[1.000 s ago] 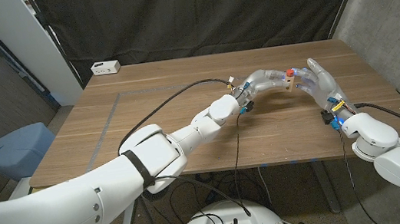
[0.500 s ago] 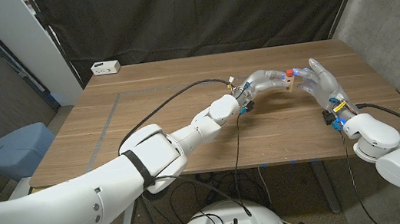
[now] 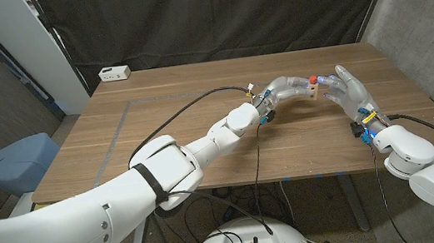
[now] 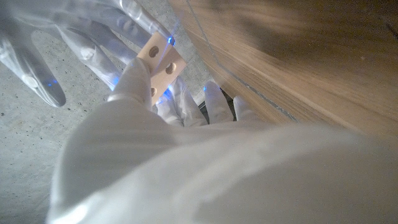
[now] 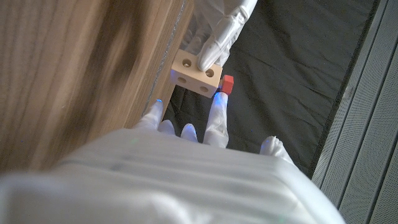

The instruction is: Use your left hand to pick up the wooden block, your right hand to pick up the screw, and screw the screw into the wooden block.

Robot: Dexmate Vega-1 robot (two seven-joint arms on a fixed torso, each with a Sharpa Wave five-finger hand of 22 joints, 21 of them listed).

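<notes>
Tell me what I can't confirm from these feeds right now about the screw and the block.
- Screw thread: only its red head shows in the right wrist view; the wooden block hides the shaft, so its depth is unknown.
- Right hand grip: head view too small; in the right wrist view a fingertip is beside the head, contact unclear.
- Left hand hold: its own thumb covers part of the block in the left wrist view.

Pale wooden block (image 5: 196, 75) with round holes; red-headed screw (image 5: 227, 83) touching it.
</notes>
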